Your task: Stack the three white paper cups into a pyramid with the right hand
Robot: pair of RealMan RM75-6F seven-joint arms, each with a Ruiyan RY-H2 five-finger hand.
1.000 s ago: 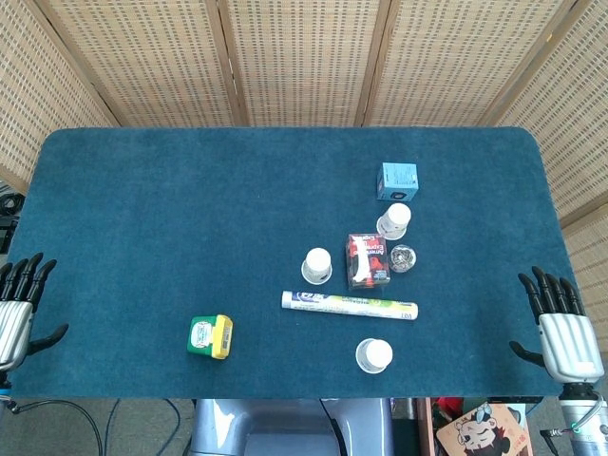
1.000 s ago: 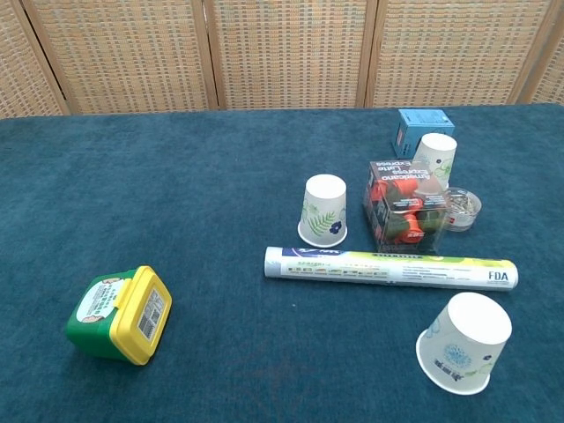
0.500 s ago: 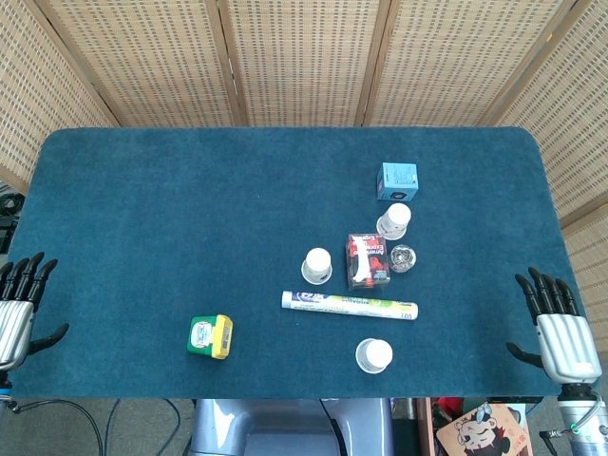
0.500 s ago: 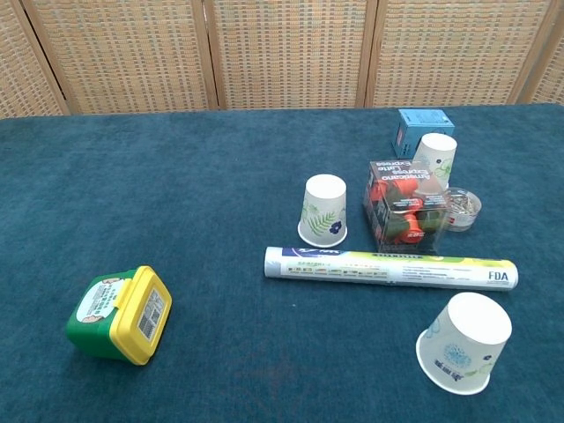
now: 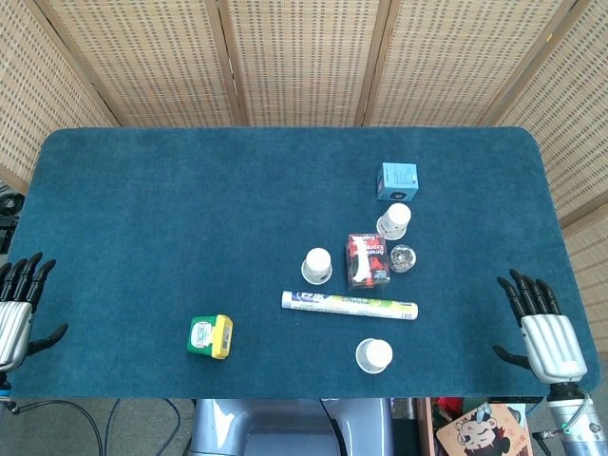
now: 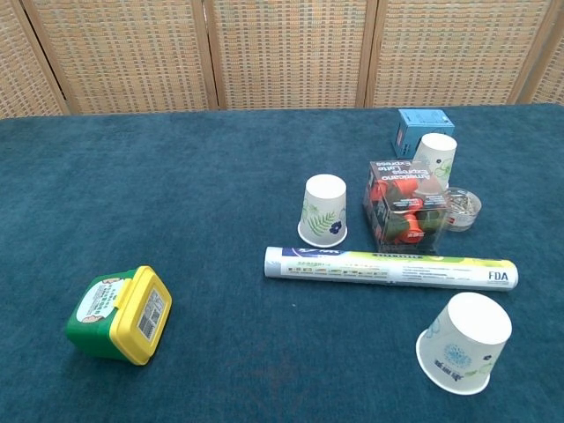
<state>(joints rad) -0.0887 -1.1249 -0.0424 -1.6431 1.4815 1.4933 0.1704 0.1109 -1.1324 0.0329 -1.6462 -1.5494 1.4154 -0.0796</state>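
Note:
Three white paper cups stand upside down and apart on the blue table. One cup is near the middle, a second cup stands further back by the blue box, and the third cup sits close to the front edge. My right hand hovers at the table's right front edge, fingers spread, holding nothing, well right of the cups. At the left front edge is my left hand, open too. Neither hand shows in the chest view.
A long white tube lies between the middle cup and the front cup. A clear pack with red contents, a small glass dish and a blue box crowd the rear cup. A green-yellow tub lies front left.
My right hand has drifted left and slightly forward along the table's right edge. The cups and the left hand have stayed put.

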